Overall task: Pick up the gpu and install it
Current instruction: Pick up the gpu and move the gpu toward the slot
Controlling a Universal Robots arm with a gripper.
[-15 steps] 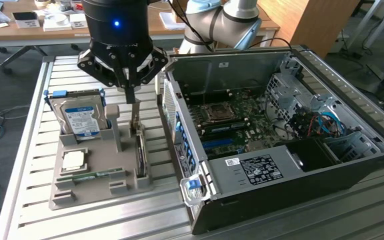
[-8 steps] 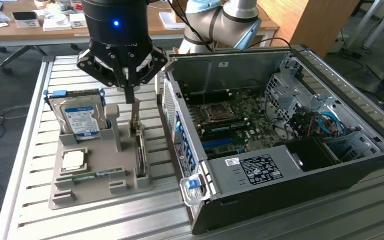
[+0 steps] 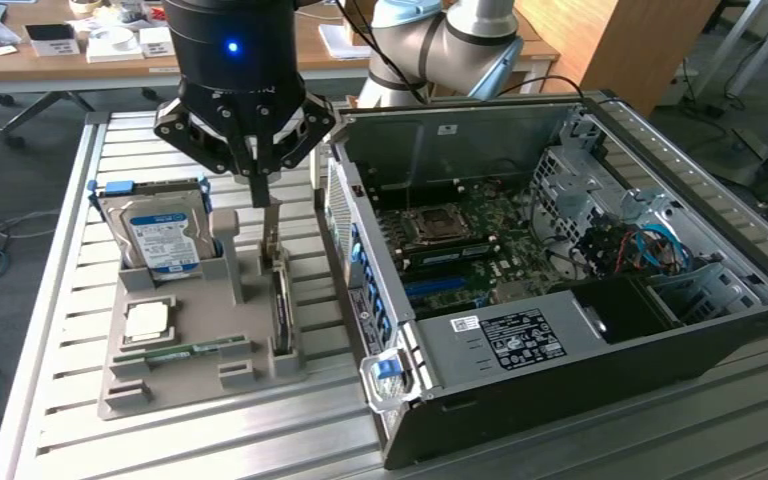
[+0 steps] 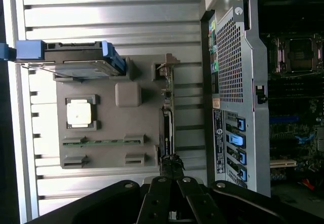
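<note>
The gpu (image 3: pixel 279 305) stands on its edge in a slot of the grey holder tray (image 3: pixel 204 385), its silver end bracket (image 3: pixel 271 235) pointing up. In the wrist view the gpu (image 4: pixel 166 117) is a thin dark strip along the tray's side nearest the computer. My gripper (image 3: pixel 261 195) hangs straight above the card's body, away from the bracket end, fingers shut together with nothing visibly between them. The wrist view has my gripper (image 4: pixel 172 171) lined up over the card's edge. I cannot tell whether the tips touch the card.
On the same tray are a silver hard drive (image 3: pixel 164 235) with a blue-white label, a CPU (image 3: pixel 148 320) and a green RAM stick (image 3: pixel 184 350). The open computer case (image 3: pixel 558 330) lies at the exterior view's right, its motherboard (image 3: pixel 471 235) exposed. The case wall (image 4: pixel 230 82) stands close beside the gpu.
</note>
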